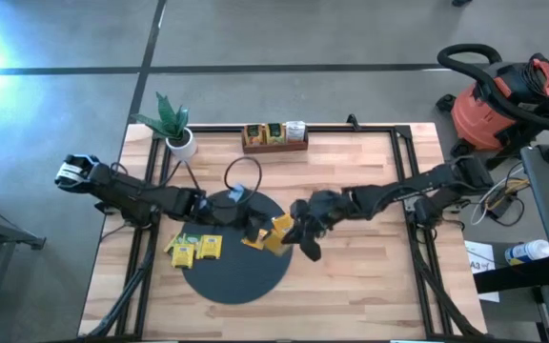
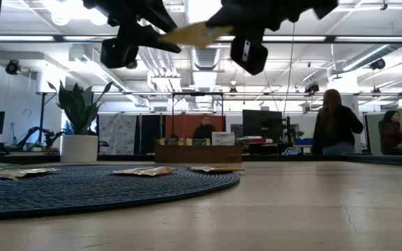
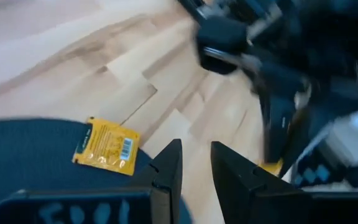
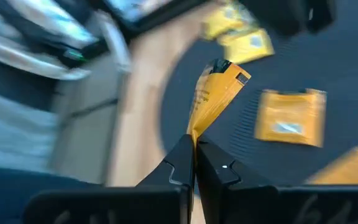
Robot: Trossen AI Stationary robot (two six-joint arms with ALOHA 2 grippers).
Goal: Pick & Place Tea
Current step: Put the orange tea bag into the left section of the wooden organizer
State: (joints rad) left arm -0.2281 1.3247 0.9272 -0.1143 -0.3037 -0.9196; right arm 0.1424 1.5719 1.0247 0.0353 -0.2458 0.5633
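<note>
Several yellow tea packets lie flat on the black round mat [image 1: 232, 272]: two at its left [image 1: 181, 250], [image 1: 210, 248], and one near its middle [image 3: 106, 145]. My right gripper [image 4: 194, 146], reaching in from the table's right, is shut on another yellow packet [image 4: 213, 93] above the mat. My left gripper [image 3: 194, 165] hangs over the mat's far part, facing the right gripper. It is open with nothing between its fingers. In the low view the held packet [image 2: 194, 33] hangs high between the two arms. My right gripper pinches one end of the yellow packet [image 4: 196, 129] between its two fingertips. The fingers come from the table's right, slanting down. The packet sticks out ahead of them, seen nearly edge-on, lifted clear of the mat.
A brown wooden tray [image 1: 274, 136] holding packets stands at the table's far edge. A potted plant [image 1: 174, 129] is at the far left corner. A red shop vacuum [image 1: 498, 100] stands beyond the table's right side. People show in the room behind [image 2: 337, 122].
</note>
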